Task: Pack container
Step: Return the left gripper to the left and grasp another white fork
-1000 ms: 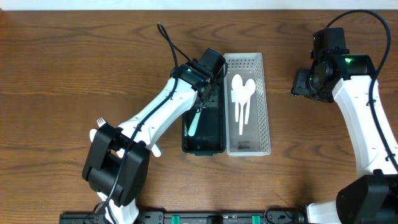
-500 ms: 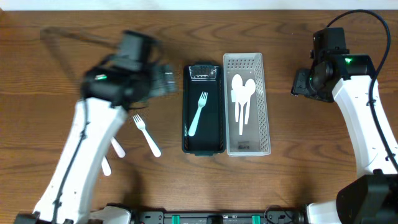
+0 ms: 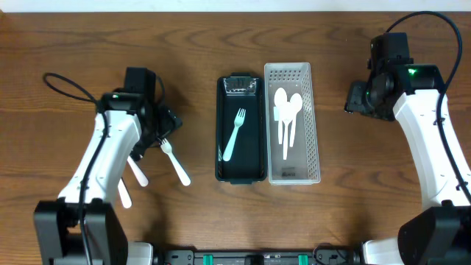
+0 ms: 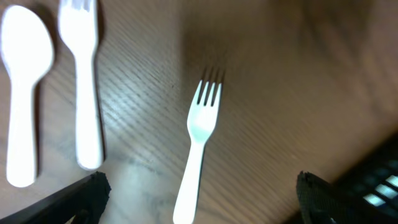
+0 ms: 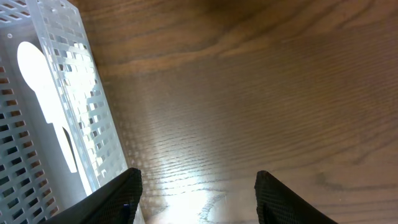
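Black container point(image 3: 259, 158) sits at mid-table point(image 3: 73, 44), long axis running away from us; one white fork point(image 3: 234, 136) lies inside it, tines toward the far end. A white perforated basket point(image 3: 315, 125) stands against the container's right side, holding white spoons point(image 3: 285, 118). Left of the container, on bare wood, we note a loose fork point(image 4: 199, 143), and farther left again a second fork point(image 4: 84, 87) and a spoon point(image 4: 23, 93) lying side by side. The left gripper point(image 3: 159, 129) hovers over that loose fork, jaws spread wide, nothing between them and not touching the fork. The right gripper point(image 5: 196, 186) hangs well to the right of the container, beyond the basket, above bare wood; its fingers point(image 5: 118, 196) stand apart and hold nothing.
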Available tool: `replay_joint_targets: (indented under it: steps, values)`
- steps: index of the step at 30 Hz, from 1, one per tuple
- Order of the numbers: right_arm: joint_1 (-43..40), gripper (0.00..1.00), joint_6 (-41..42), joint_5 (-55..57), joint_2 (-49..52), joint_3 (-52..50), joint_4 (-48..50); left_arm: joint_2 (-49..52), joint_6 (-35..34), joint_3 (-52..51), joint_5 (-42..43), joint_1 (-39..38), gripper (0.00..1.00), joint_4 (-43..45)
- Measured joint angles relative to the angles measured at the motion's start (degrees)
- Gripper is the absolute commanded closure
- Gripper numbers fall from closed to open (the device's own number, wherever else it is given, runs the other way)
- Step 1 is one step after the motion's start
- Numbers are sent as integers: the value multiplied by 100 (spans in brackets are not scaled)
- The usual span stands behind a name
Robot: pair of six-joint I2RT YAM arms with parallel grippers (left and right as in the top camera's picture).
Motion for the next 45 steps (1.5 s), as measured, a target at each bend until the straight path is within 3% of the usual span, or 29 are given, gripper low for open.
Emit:
replay_joint_targets:
  steps: [14,39,45]
  values:
    - [0,39,0,0,0,0,0,1281,496,-247,409,0,2,369]
    - [0,39,0,0,0,0,2,1410,1045,-450,518,0,1,737]
    - [0,39,0,0,0,0,0,1410,1051,-450,516,0,20,734]
